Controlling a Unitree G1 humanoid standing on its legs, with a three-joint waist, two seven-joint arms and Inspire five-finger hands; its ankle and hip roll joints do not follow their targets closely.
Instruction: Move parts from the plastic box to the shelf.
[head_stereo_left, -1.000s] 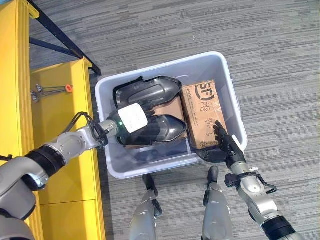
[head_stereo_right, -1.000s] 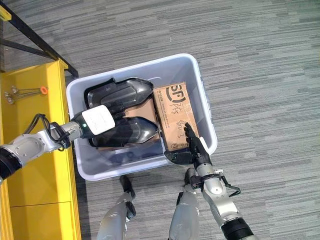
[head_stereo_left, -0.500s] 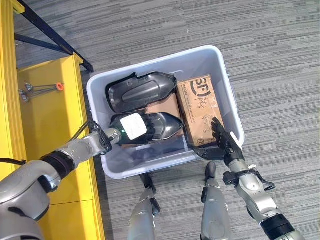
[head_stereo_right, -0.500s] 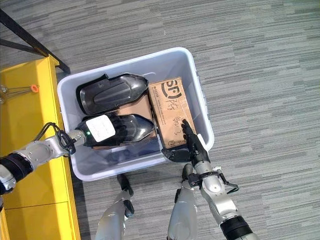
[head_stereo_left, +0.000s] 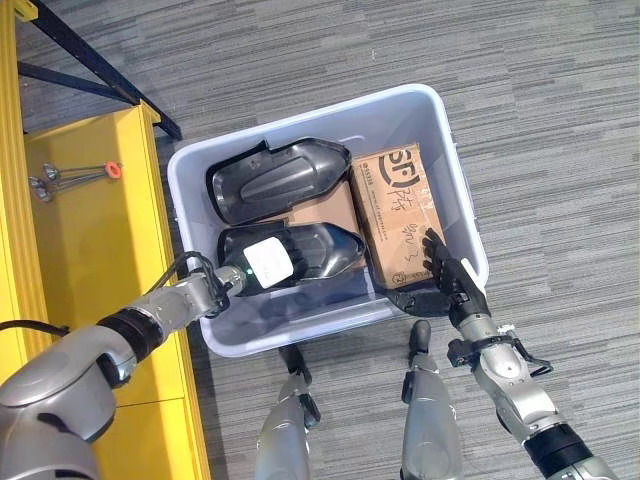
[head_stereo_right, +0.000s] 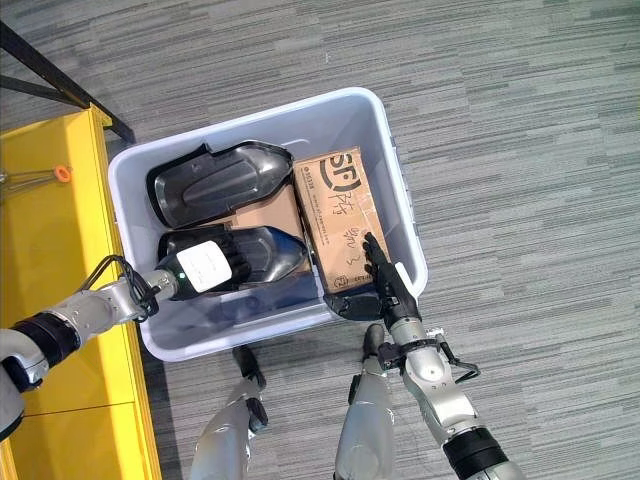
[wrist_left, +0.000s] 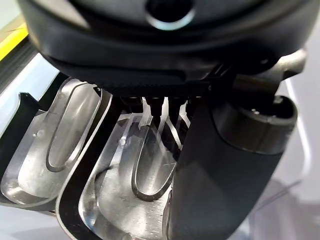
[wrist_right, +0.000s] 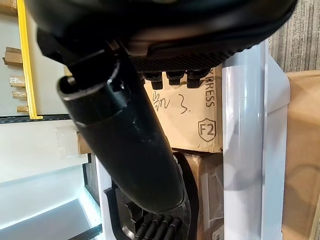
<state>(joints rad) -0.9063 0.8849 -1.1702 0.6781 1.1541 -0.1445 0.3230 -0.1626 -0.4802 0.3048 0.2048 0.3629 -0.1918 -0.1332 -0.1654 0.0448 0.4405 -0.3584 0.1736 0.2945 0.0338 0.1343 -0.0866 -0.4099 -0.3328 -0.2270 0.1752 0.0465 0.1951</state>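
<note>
Here the left hand (head_stereo_left: 262, 262) sits inside the box (head_stereo_left: 455, 170), on the nearer of two black parts (head_stereo_left: 315, 250). Its wrist view shows fingers reaching down onto the part's glossy shell with the thumb alongside, but whether they actually clamp it I cannot tell. Just beyond that hand lies the second part (head_stereo_left: 275, 180), a matching black moulded shell, resting partly on cardboard.

The right hand (head_stereo_right: 385, 285) hovers at the box's near right corner with fingers straight and relaxed, holding nothing. Its fingertips are over the near end of the carton (head_stereo_right: 340, 215), which lies along the right wall. Its thumb sticks out beside its palm at the rim.

Step, as judged: picking the first part; nothing has reached the shelf (head_stereo_left: 85, 220), which stands to the outside of the left arm. Next move likely needs a secure hold on the curved, slippery-looking shell, a lift clear of the wall, then a swing outward to the shelf.

Writing: the carton bears large printed letters and handwritten marks; the left hand's white cover is blank.
</note>
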